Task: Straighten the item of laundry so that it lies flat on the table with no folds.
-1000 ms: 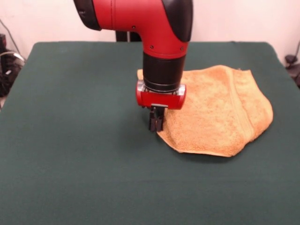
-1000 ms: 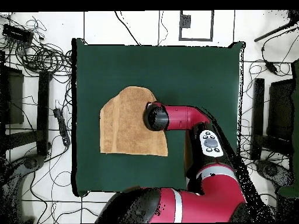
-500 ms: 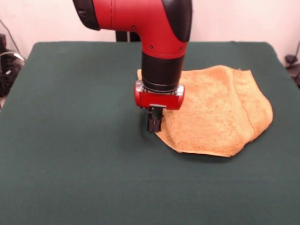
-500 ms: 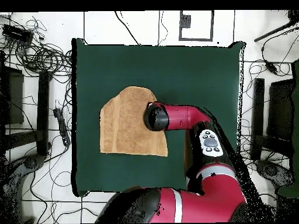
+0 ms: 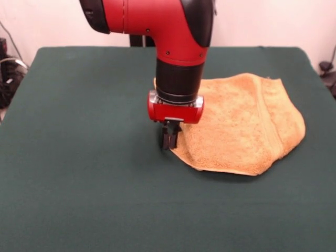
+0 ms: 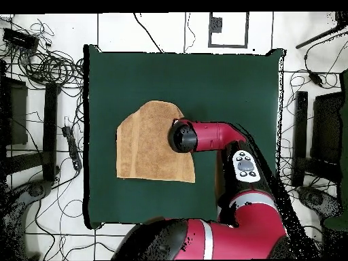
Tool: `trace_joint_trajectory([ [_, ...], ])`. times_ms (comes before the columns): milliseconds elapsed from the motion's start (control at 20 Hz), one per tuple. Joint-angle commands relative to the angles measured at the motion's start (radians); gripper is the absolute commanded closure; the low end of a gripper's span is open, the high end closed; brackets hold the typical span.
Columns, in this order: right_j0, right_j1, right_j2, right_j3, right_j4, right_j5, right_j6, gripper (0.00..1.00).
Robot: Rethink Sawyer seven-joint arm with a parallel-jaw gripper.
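The mustard towel (image 5: 236, 126) lies right of the middle of the green table (image 5: 84, 173), with its right part doubled over along a woven band (image 5: 270, 123). My gripper (image 5: 170, 140) points straight down at the towel's left edge, low over the cloth. Its dark fingers stand close together and seem shut on that edge. From above, the towel (image 6: 146, 143) shows as a folded shape with one rounded corner. There the arm's wrist (image 6: 182, 136) sits over the towel's right edge and hides the gripper.
The red arm (image 6: 214, 134) reaches across the table (image 6: 224, 81) from the base side. Cables and stands (image 6: 47, 64) lie on the floor around the table's edges.
My gripper has shifted a little to the left in the front view. The towel's near-left edge has come along with it.
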Motion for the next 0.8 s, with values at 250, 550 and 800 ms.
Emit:
trace_joint_trajectory([
  [250, -0.024, 0.077, -0.014, -0.022, -0.1, -0.026, -0.008, 1.0],
  [550, -0.033, 0.071, -0.012, -0.021, -0.116, -0.015, -0.012, 1.0],
  [800, -0.041, 0.066, -0.008, -0.024, -0.136, -0.004, -0.018, 1.0],
])
